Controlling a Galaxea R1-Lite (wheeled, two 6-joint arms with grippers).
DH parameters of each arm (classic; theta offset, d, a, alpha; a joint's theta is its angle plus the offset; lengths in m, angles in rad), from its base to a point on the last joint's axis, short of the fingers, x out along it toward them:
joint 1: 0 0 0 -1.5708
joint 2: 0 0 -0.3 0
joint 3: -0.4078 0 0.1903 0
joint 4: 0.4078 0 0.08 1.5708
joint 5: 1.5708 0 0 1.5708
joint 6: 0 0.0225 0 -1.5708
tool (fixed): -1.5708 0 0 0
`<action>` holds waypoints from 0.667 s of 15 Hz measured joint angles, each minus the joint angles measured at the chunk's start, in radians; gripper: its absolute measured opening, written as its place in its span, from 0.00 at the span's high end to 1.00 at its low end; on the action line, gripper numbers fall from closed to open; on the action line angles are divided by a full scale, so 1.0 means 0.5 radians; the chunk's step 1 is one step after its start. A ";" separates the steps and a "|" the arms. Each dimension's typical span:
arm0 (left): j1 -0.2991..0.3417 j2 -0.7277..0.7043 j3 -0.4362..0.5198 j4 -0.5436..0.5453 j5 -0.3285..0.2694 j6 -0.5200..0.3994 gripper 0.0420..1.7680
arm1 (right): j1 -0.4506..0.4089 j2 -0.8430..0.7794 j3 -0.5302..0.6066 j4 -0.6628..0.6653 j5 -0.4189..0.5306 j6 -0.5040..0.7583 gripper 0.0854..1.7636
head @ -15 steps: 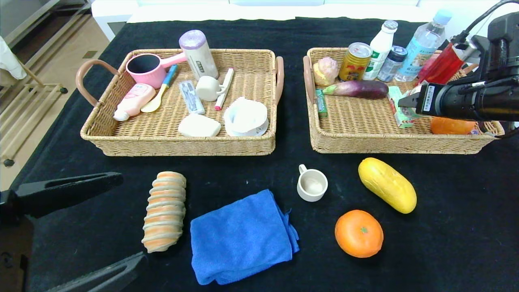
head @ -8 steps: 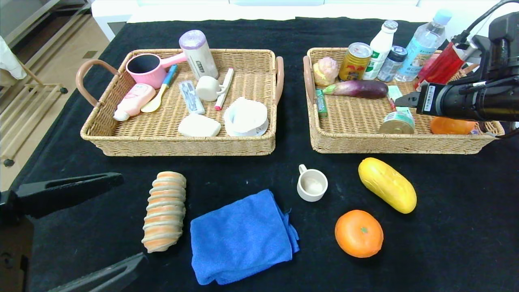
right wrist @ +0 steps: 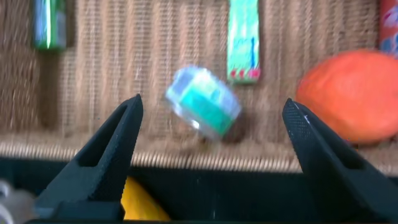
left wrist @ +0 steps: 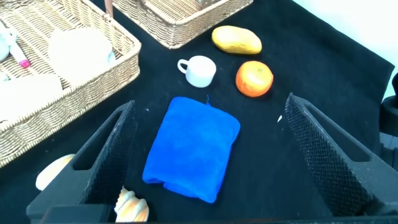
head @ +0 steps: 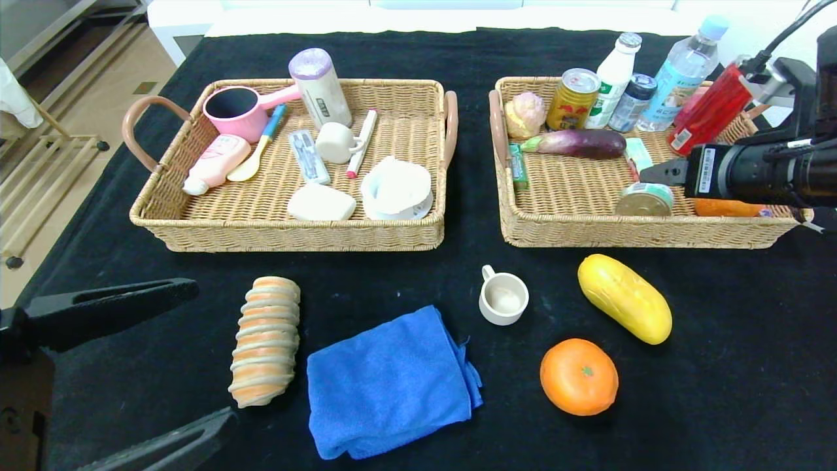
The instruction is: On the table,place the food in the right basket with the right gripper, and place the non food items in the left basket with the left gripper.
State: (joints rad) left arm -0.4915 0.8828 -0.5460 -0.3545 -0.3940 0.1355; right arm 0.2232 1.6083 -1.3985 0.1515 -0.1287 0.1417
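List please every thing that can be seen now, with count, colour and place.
table: 1, black cloth, under everything
left basket: 1, wicker, holds pink, white and cream household items
right basket: 1, wicker, holds bottles, can, eggplant, packets
tin: 1, green label, inside right basket near its front wall
bread roll: 1, beige-orange, table, left of cloth
blue cloth: 1, table centre
cup: 1, cream, table
yellow fruit: 1, table
orange: 1, table
left gripper: open, above table, left of bread roll
right gripper: open, over right basket

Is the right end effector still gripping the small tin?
No: the tin lies free in the right basket, between the spread fingers of the right end effector.
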 joint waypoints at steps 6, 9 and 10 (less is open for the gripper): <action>-0.003 0.001 0.009 0.004 -0.007 0.001 0.03 | 0.372 -0.326 0.237 0.482 -0.012 -0.115 0.05; -0.007 0.002 0.017 0.002 -0.009 0.001 0.03 | 0.543 -0.369 0.273 0.593 -0.114 -0.144 0.05; -0.009 0.003 0.020 0.002 -0.009 0.001 0.03 | 0.571 -0.360 0.297 0.595 -0.129 -0.151 0.04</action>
State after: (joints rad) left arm -0.4960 0.8840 -0.5360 -0.3534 -0.3983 0.1360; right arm 0.5085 1.4283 -1.2498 0.4491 -0.1934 0.0664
